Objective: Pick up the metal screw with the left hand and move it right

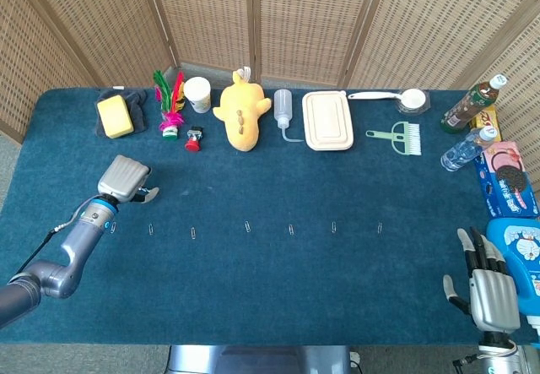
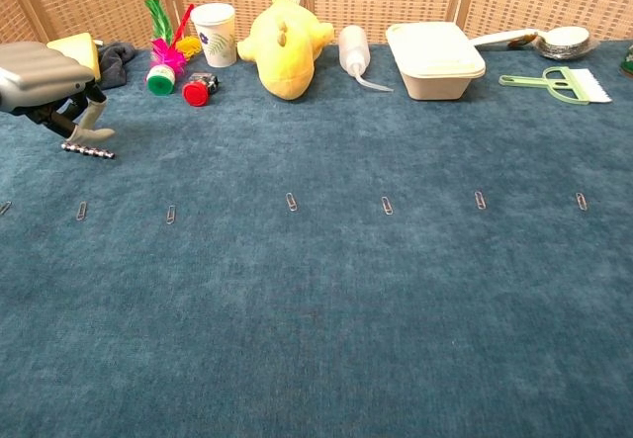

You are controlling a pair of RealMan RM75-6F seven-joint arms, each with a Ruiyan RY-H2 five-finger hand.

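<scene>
The metal screw (image 2: 89,150) lies flat on the blue cloth at the far left of the chest view. My left hand (image 2: 45,80) hangs just above its left end, with the fingers (image 2: 92,128) curled down over it and nothing lifted. In the head view the left hand (image 1: 125,179) covers the screw. My right hand (image 1: 488,291) hovers at the table's near right corner, fingers stretched out and holding nothing.
A row of paper clips (image 2: 291,201) crosses the cloth in front of the screw. Along the back stand a yellow sponge (image 1: 116,115), a paper cup (image 1: 197,94), a small red-capped item (image 2: 198,89), a yellow plush (image 1: 240,114), a squeeze bottle (image 1: 283,107) and a lunch box (image 1: 328,121). Bottles and snack packs (image 1: 504,176) line the right edge.
</scene>
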